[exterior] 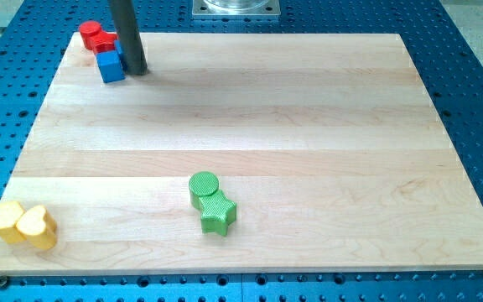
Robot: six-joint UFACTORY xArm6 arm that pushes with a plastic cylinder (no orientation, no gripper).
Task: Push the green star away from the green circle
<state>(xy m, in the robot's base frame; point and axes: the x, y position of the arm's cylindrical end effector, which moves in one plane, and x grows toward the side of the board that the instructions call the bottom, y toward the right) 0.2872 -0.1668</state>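
The green star (217, 215) lies on the wooden board near the view's bottom, a little left of centre. The green circle (203, 187) touches it on its upper left. My tip (137, 70) stands far off at the view's top left, right beside a blue block (110, 65) and close to a red block (97, 37). The rod rises from there out of the view's top.
Two yellow blocks sit together at the board's bottom left corner: a yellow heart (37, 226) and another yellow block (7, 220). The wooden board (325, 126) rests on a blue perforated table (476, 67). A metal base (236, 7) shows at the top.
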